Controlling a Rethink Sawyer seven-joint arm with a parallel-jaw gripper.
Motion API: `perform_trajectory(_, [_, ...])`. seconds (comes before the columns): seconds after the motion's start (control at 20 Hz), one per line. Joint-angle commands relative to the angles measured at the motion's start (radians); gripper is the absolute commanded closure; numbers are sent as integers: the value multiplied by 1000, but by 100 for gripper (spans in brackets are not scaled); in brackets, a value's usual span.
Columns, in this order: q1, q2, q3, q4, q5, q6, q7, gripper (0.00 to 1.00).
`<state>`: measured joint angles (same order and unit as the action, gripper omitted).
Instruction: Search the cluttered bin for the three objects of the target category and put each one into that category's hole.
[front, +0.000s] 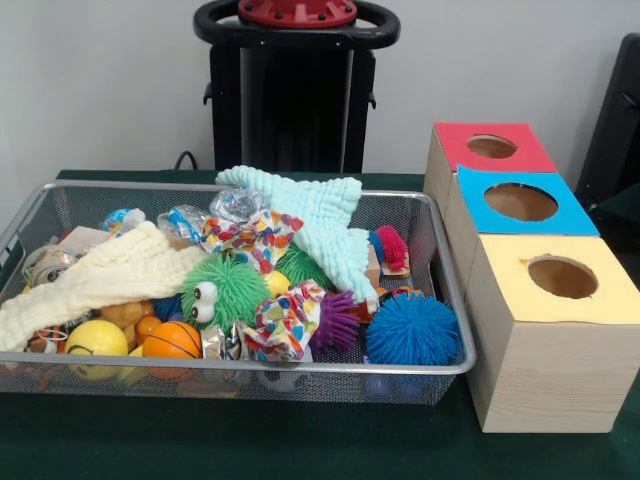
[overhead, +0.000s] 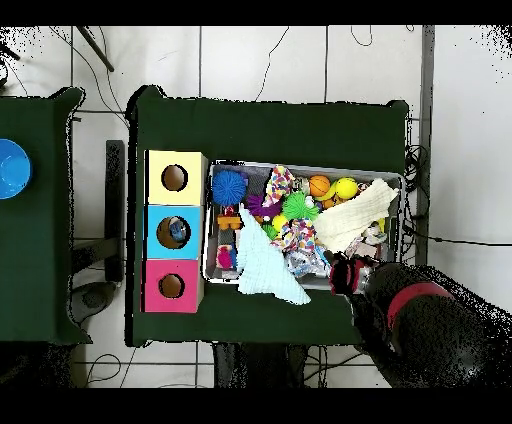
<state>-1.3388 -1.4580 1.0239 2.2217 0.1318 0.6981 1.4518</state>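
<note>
A wire mesh bin (front: 240, 368) (overhead: 300, 164) holds mixed toys and cloths. Near its front lie a blue spiky ball (front: 412, 330) (overhead: 229, 186), a green furry ball with eyes (front: 225, 290) (overhead: 297, 206), a purple spiky ball (front: 335, 322), an orange basketball (front: 172, 342) and a yellow ball (front: 96, 340). A cream cloth (front: 100, 280) (overhead: 352, 218) and a mint cloth (front: 320, 215) (overhead: 262, 265) cover other items. In the overhead view the arm's end, with the gripper (overhead: 343, 274), hovers over the bin's edge nearest the robot. The front view does not show it.
Beside the bin stand three wooden boxes, each with a round hole on top: yellow (front: 520, 350) (overhead: 158, 165), blue (front: 575, 215) (overhead: 158, 215) and red (front: 450, 150) (overhead: 158, 300). Something lies inside the blue box's hole. Patterned cloths (front: 285, 325) lie among the toys.
</note>
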Motion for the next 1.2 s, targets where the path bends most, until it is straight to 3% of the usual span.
perform_trajectory(0.05, [108,132,-69,-222,-342,571,336,0])
perform_trajectory(0.5, [214,307,-304,-210,-530,312,320,0])
perform_trajectory(0.7, [271,441,-396,-261,-623,246,356,0])
perform_trajectory(0.9, [300,587,-483,-307,-696,100,340,0])
perform_trajectory(1.2, [333,736,-567,-393,-737,-2,293,0])
